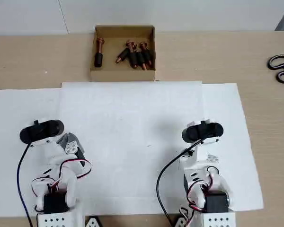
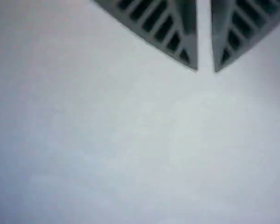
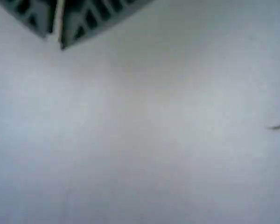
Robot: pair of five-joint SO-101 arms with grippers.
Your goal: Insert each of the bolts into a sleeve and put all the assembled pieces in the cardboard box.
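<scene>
we find the left fingers (image 2: 177,32) all but closed, a thin gap between them, gripping nothing, above white paper (image 2: 107,149). right fingers (image 3: 88,18) likewise. five sleeved bolts (image 1: 135,56) lie in the cardboard box (image 1: 124,74), well ahead of both on the bench (image 1: 38,56).

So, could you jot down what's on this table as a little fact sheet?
Box: cardboard box at the far edge of the table
Inside: bolt-in-sleeve pieces, one apart from a cluster
Cover: white paper in front of the box
Left gripper: shut, empty, over paper
Right gripper: shut, empty, over paper
Aside: scissors, off the paper
</scene>
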